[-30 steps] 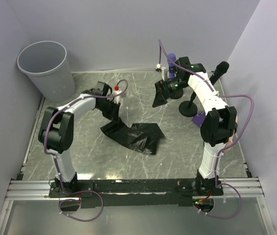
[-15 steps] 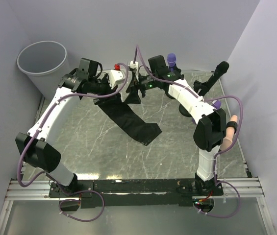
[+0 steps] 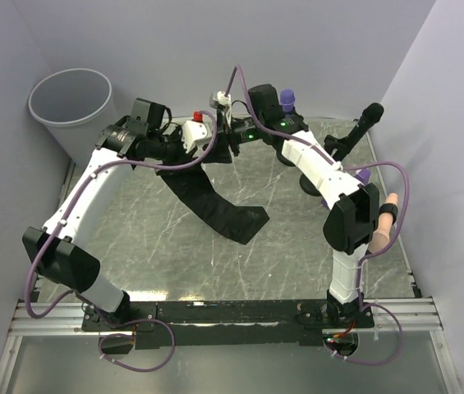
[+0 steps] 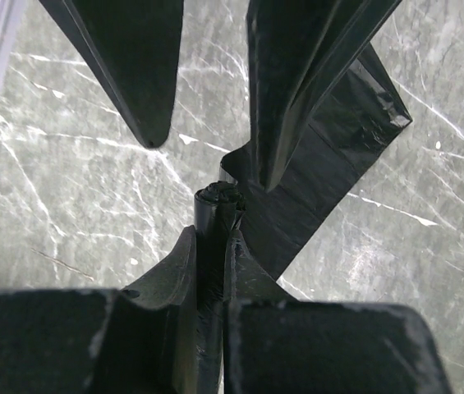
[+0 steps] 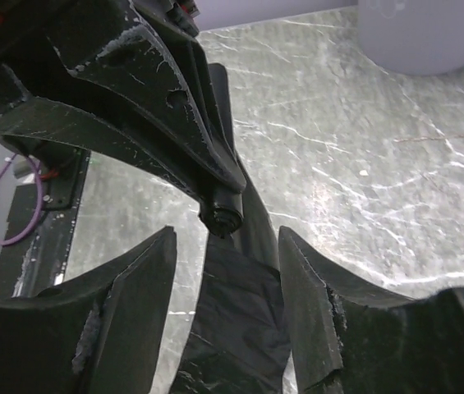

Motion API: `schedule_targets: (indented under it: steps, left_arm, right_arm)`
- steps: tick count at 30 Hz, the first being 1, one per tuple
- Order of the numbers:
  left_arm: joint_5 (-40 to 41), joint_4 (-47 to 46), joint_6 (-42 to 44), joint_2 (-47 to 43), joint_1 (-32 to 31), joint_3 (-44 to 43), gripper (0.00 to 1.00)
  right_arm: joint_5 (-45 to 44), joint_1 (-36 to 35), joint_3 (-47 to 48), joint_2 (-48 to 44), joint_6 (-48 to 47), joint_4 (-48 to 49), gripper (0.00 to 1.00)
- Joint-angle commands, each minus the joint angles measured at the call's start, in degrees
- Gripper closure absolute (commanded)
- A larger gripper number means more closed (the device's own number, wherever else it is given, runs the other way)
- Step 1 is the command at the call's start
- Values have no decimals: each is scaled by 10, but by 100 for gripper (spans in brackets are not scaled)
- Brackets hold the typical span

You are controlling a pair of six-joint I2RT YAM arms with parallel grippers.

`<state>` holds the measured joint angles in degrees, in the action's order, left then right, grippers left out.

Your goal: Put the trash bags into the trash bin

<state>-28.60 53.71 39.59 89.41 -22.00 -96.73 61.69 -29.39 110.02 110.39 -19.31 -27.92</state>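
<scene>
A black trash bag hangs in a long strip, its lower end resting on the marble table. My left gripper is shut on its bunched top, and the pinched plastic shows between my own jaws. My right gripper faces the left one and is open. Its fingers stand on either side of the bag just below the left gripper's tip, with gaps on both sides. The light grey trash bin stands at the back left corner, well left of both grippers.
A purple-capped bottle and a black handled object stand at the back right behind the right arm. A pink object sits by the right arm's elbow. Walls close in the table on the left, back and right.
My left gripper has lifted the bag from the table so that it hangs. My right gripper has swung left to the bag's top, and its jaws have narrowed around it.
</scene>
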Motion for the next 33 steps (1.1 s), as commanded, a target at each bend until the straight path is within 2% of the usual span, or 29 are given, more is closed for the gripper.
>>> schedule_targets:
  steps: [1,7,9,18,27,30,33]
  left_arm:
    - [-7,-28,0,-36,-13,0,89]
    - [16,-48,9,-59,-39,27,89]
    - [20,-52,9,-63,-40,30,89]
    - [44,-63,-4,-74,-42,45,92]
    - [40,-86,-39,-88,-42,50,93]
    - [31,-85,-42,-90,-41,51,93]
    - [24,-77,-42,-90,-42,50,92]
  right_arm:
    - [33,-8,45,7,1,12,42]
    - [32,-23,57,18,-8,1,45]
    - [31,-25,56,19,-6,3,50]
    - [33,-16,26,-10,-2,11,49]
    - [29,-17,15,-8,-39,-28,52]
    - [30,-18,10,-10,-39,-27,59]
    - [30,-20,6,-13,-41,-24,74]
